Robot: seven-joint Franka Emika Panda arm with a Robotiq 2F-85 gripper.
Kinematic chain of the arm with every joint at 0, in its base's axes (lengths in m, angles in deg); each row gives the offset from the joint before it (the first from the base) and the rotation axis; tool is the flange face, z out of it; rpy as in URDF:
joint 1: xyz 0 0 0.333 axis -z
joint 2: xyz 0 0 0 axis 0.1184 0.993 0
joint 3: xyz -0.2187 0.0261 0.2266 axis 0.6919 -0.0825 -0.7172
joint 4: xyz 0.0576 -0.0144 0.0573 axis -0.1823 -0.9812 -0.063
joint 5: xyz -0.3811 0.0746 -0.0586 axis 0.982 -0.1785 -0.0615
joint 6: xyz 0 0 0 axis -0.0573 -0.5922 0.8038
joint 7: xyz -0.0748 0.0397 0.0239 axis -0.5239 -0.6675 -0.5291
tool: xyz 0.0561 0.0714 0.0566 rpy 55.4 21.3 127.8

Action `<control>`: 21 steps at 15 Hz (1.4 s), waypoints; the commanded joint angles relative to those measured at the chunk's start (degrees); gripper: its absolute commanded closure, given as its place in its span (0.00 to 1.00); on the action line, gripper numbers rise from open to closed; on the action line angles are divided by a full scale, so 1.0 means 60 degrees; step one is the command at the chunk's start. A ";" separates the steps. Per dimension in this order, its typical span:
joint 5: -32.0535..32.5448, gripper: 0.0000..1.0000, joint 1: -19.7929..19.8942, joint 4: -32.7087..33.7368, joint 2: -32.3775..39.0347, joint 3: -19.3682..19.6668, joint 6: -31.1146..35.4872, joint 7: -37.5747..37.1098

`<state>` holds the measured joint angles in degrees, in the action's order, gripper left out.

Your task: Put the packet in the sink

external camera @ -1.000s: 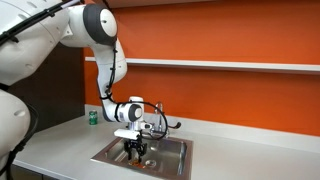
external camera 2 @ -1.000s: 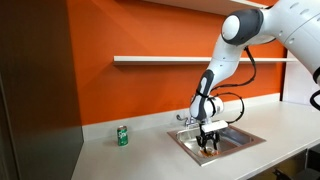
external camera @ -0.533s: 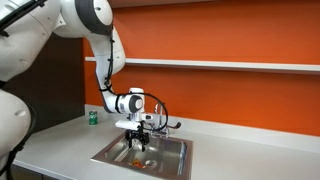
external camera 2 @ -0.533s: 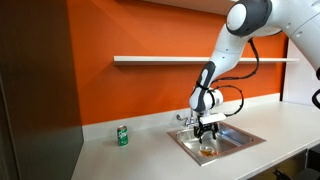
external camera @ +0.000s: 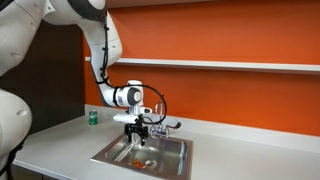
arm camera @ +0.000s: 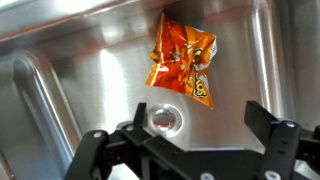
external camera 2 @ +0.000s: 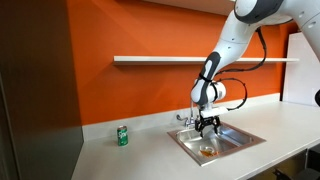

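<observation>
The orange-red packet (arm camera: pixel 182 62) lies flat on the floor of the stainless-steel sink (arm camera: pixel 60 80), beside the round drain (arm camera: pixel 164 119). It shows as a small orange spot in both exterior views (external camera: pixel 138 159) (external camera 2: pixel 207 151). My gripper (arm camera: pixel 185 128) hangs open and empty well above the basin (external camera: pixel 139 131) (external camera 2: pixel 208 124), with its fingers (arm camera: pixel 267 122) spread wide, clear of the packet. The chrome faucet (external camera: pixel 160 124) stands at the sink's rear edge.
A small green can (external camera: pixel 92 118) (external camera 2: pixel 123 135) stands on the grey counter (external camera: pixel 60 145) away from the sink. An orange wall with a long shelf (external camera: pixel 230 66) runs behind. My arm reaches down from above the basin.
The gripper has let go of the packet, which now lies on the sink floor. The gripper has risen out of the basin, open.
</observation>
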<state>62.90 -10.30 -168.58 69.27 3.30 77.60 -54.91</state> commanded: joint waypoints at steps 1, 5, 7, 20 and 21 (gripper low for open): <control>0.0494 0.00 -0.0178 -0.0889 -0.1209 0.0218 -0.0420 -0.0633; 0.0864 0.00 -0.0200 -0.1662 -0.2127 0.0088 -0.0775 -0.0862; 0.1024 0.00 -0.0224 -0.2081 -0.2601 -0.0044 -0.1063 -0.0932; 0.1093 0.00 -0.0047 -0.3748 -0.5254 -0.1227 -0.2572 -0.1182; 0.1087 0.00 -0.0025 -0.3816 -0.5433 -0.1279 -0.2676 -0.1171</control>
<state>68.19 -11.90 -189.11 41.81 -2.34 64.41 -60.06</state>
